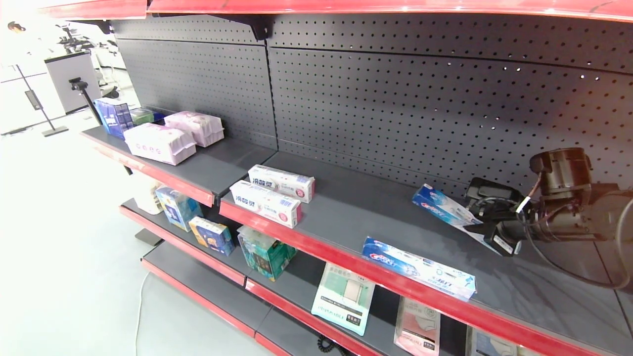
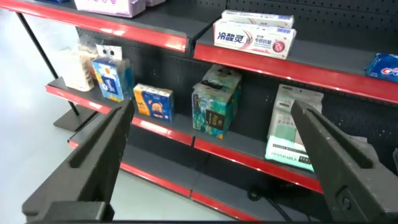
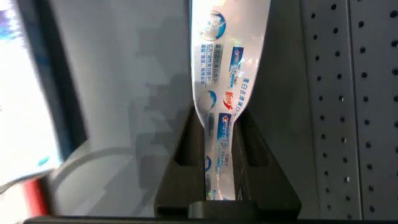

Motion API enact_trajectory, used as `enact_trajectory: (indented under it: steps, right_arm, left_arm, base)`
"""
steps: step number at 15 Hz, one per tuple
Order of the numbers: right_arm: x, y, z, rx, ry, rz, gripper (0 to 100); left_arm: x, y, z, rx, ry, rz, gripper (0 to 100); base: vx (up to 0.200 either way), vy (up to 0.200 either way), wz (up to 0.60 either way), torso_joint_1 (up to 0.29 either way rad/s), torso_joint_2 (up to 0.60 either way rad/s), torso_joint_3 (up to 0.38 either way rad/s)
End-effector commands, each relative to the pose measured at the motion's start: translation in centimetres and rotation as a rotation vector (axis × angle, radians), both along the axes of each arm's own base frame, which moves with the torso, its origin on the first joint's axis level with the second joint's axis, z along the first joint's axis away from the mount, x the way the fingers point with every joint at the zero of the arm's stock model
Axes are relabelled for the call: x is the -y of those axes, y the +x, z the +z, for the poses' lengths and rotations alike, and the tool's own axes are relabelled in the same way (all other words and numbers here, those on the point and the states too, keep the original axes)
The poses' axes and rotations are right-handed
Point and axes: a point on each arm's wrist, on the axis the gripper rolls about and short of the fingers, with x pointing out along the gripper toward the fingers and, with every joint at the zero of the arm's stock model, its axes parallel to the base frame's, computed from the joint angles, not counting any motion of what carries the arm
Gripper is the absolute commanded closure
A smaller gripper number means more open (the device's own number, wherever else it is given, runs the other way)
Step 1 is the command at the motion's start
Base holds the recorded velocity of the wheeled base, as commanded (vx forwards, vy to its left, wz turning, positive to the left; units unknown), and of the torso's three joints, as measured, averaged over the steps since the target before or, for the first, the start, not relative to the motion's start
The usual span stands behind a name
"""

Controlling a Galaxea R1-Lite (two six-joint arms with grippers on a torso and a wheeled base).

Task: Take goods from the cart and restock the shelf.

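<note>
My right gripper (image 1: 477,227) is over the right part of the middle shelf (image 1: 356,207), shut on one end of a blue and white toothpaste box (image 1: 442,207). In the right wrist view the toothpaste box (image 3: 222,87) runs out from between the two dark fingers (image 3: 186,149), close to the pegboard back wall (image 3: 354,93). A second blue toothpaste box (image 1: 419,267) lies along the shelf's red front edge. My left gripper (image 2: 211,155) is open and empty, its fingers (image 2: 93,162) wide apart, facing the lower shelves.
Two white and pink toothpaste boxes (image 1: 274,194) lie at mid shelf, and pink tissue packs (image 1: 160,142) farther left. Lower shelves hold blue cartons (image 2: 112,78), a green carton (image 2: 216,102) and a flat green pack (image 2: 292,127). A red shelf edge (image 1: 346,6) runs overhead.
</note>
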Motion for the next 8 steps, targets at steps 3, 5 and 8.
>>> enact_trajectory:
  steps: [3,5,8]
  right_arm:
    - [-0.6,1.1,-1.6,-0.046,-0.035,0.004,100]
    - [-1.4,1.0,-2.0,-0.058,-0.073,0.015,100]
    - [-2.0,1.1,-2.3,-0.061,-0.104,0.023,100]
  left_arm:
    - [0.0,0.0,0.0,0.000,-0.001,-0.001,0]
    - [0.0,0.0,0.0,-0.001,-0.001,-0.001,0]
    - [0.0,0.0,0.0,0.000,-0.001,-0.001,0]
  base:
    - [0.000,0.000,0.00,0.000,0.00,0.000]
    - [0.000,0.000,0.00,0.000,0.00,0.000]
    - [0.000,0.000,0.00,0.000,0.00,0.000]
